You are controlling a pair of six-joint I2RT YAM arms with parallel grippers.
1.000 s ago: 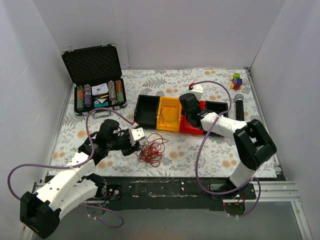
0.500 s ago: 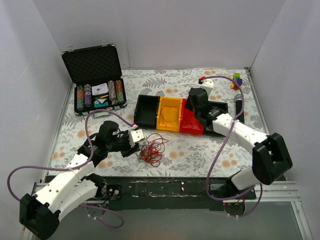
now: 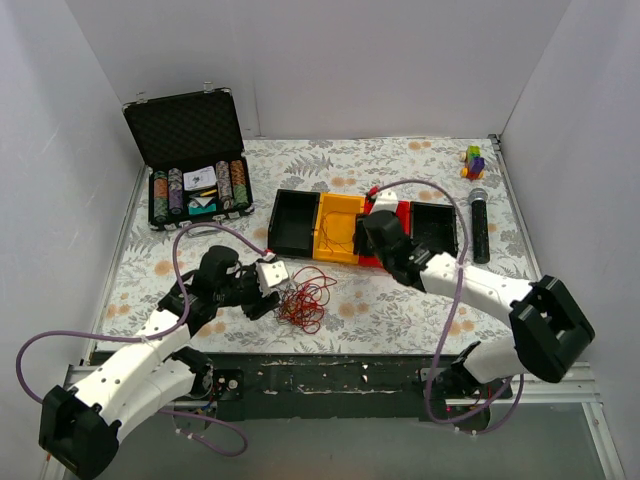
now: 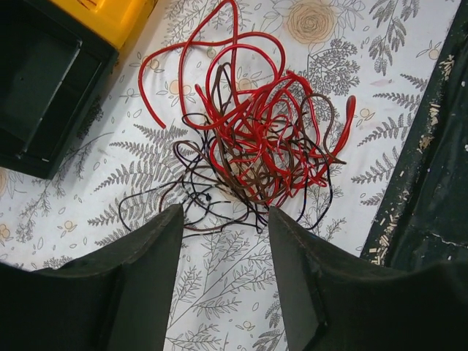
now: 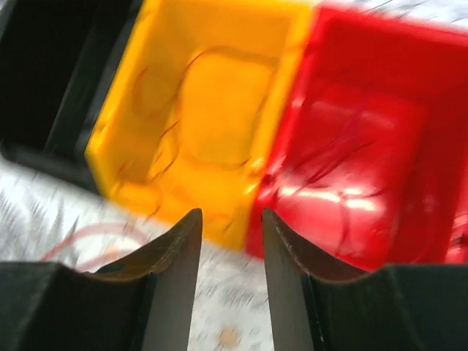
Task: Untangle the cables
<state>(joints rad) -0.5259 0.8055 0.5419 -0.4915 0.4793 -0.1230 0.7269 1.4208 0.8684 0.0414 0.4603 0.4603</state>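
- The left gripper (image 4: pixel 224 216) is parted and empty, just short of the cables (image 4: pixel 256 146).
- The right gripper (image 5: pixel 230 219) is also spread with nothing in it, above the seam of the yellow tray (image 5: pixel 219 102) and red tray (image 5: pixel 365 124).
- The cables lie in one heap on the floral table (image 4: pixel 219 314), between the trays and the near edge.
- Risk: a bite into the middle would lift the whole clump and pull the knots tighter.
- Risk: hair-thin strands could slip out of the pads.
- Risk: a drag toward the near edge could take the heap off the table.
- No clean long axis. Red loops reach toward the trays, and dark strands trail toward the left fingers (image 4: pixel 157 248).
- The right wrist view is smeared. There are possibly a few loose strands already in both trays.
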